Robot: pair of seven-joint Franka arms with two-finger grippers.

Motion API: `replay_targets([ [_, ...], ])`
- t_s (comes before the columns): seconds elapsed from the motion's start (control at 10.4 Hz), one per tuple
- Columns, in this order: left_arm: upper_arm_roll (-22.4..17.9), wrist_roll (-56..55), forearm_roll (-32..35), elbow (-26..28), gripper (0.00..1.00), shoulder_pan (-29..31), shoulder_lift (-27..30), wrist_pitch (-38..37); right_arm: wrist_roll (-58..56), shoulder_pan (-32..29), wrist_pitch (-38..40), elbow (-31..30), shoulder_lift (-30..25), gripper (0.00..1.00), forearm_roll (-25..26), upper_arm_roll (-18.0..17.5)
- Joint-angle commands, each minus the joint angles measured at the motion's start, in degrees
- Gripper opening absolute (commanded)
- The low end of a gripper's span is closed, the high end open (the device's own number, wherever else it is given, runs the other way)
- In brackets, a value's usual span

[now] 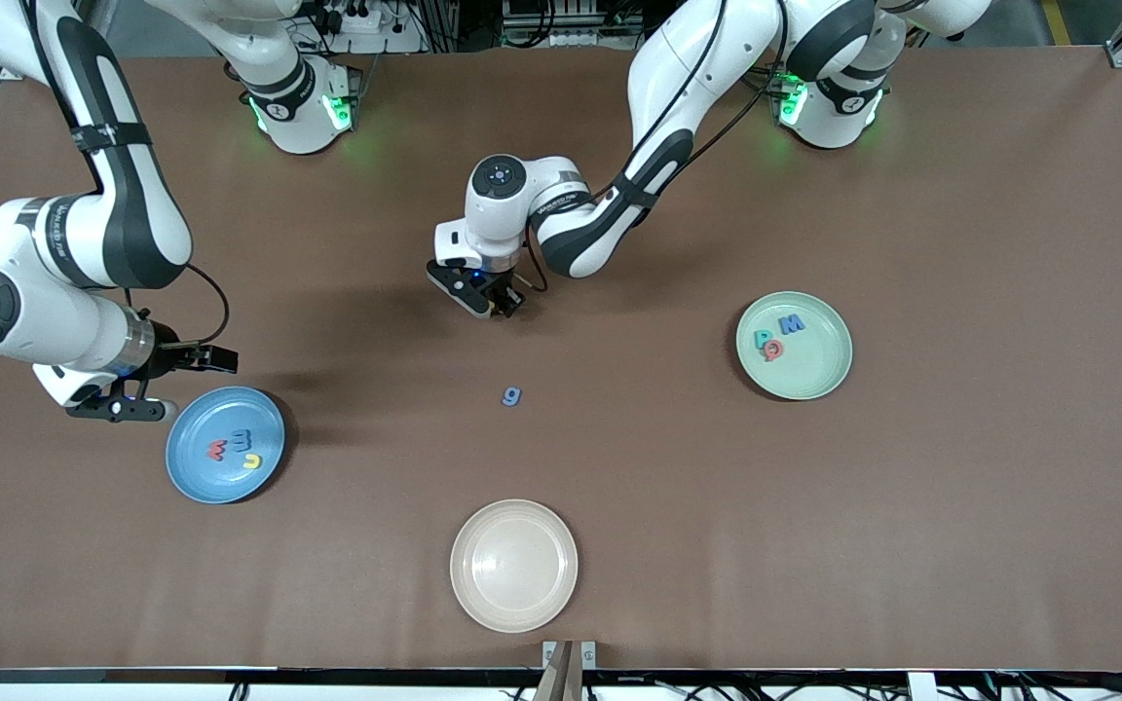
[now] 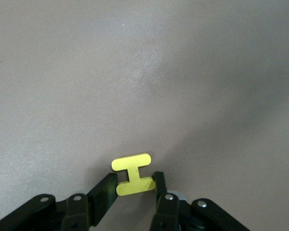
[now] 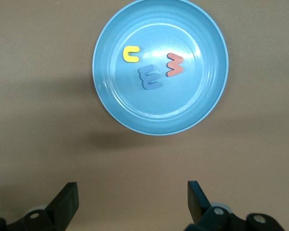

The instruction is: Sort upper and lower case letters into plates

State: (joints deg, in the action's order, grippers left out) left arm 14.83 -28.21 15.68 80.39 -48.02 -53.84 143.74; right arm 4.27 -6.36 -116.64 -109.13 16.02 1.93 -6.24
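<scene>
Cream plate [image 1: 513, 566]: near table edge, unused.
Letter g [image 1: 511, 395]: table centre, unsorted.
Right gripper [image 1: 137, 389]: spread, waiting beside blue plate [image 1: 193, 467].
Left gripper [image 2: 135, 190]: pinching yellow H [image 2: 133, 174] — thin edge hold; could slip before mint plate [image 1: 819, 375].

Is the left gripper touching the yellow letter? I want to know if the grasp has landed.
Touching. The left wrist view shows the left gripper with a finger pressed against each side of the yellow letter, no gap visible.
</scene>
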Motion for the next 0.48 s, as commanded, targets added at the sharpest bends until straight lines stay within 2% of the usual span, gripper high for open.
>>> replay_targets([
  [0.0,-0.33,-0.62,-1.45,-1.11,0.32,-1.02,-1.62,-0.74,0.74,0.03,-0.08,-0.2,-0.64,1.0,-0.96,-0.35],
  [0.39,-0.24,-0.62,-2.67,-1.11,0.31,-0.85,-0.74,-2.92,1.62,1.62,0.1,0.23,-0.73,1.0,-0.96,-0.35],
])
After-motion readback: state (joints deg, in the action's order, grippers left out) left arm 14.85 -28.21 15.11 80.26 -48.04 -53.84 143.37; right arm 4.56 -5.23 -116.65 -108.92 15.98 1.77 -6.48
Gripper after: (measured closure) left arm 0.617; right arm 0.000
